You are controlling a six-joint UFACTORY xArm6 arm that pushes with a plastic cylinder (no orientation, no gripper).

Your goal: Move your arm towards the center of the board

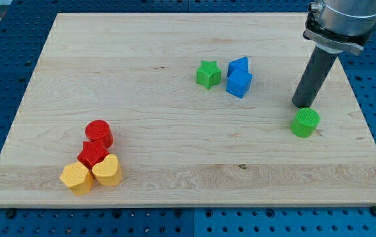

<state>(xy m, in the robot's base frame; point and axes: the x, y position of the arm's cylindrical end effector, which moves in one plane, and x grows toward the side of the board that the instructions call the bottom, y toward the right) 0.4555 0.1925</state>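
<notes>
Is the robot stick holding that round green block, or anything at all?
No, nothing is held. My tip is a bare rod end with no way to grip. It stands just above the green cylinder in the view, close by it.

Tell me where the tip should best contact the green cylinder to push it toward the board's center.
No gripping here, only pushing. Press my tip on the green cylinder's right-hand wall, coming from the view's right. Its round side may slip off, so aim through its middle. The tip now sits just above it.
</notes>
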